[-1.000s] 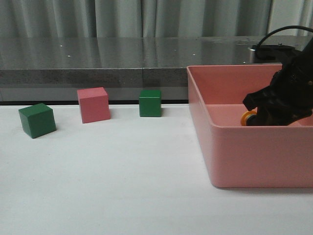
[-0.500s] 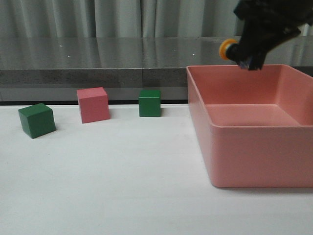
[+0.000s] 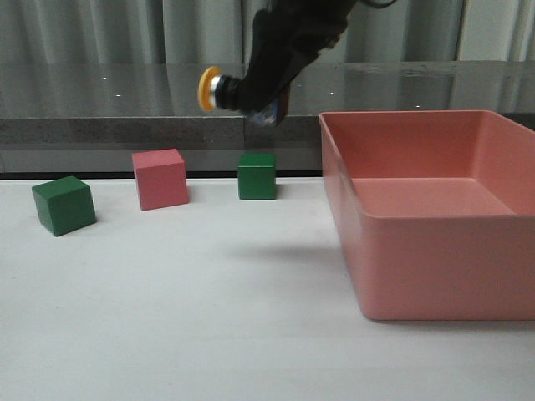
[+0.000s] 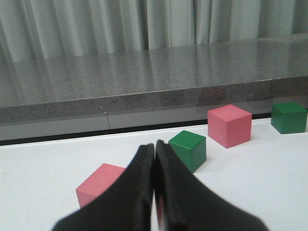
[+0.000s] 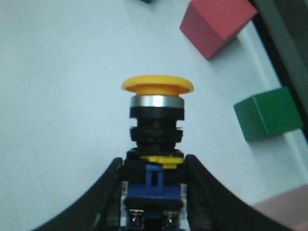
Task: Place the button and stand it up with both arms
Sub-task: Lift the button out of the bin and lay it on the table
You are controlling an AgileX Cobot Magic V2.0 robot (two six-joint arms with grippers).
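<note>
- We log the right tool clamped on the yellow-capped, black-bodied push-button, aloft, cap toward 9 o'clock, above the white desk.
- Left tool: fingers pressed together, empty.

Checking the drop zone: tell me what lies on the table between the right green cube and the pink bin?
Nothing: the front view shows bare white table between the green cube and the bin.

Flat white table, with two green cubes, a pink cube, and a big pink plastic bin.
</note>
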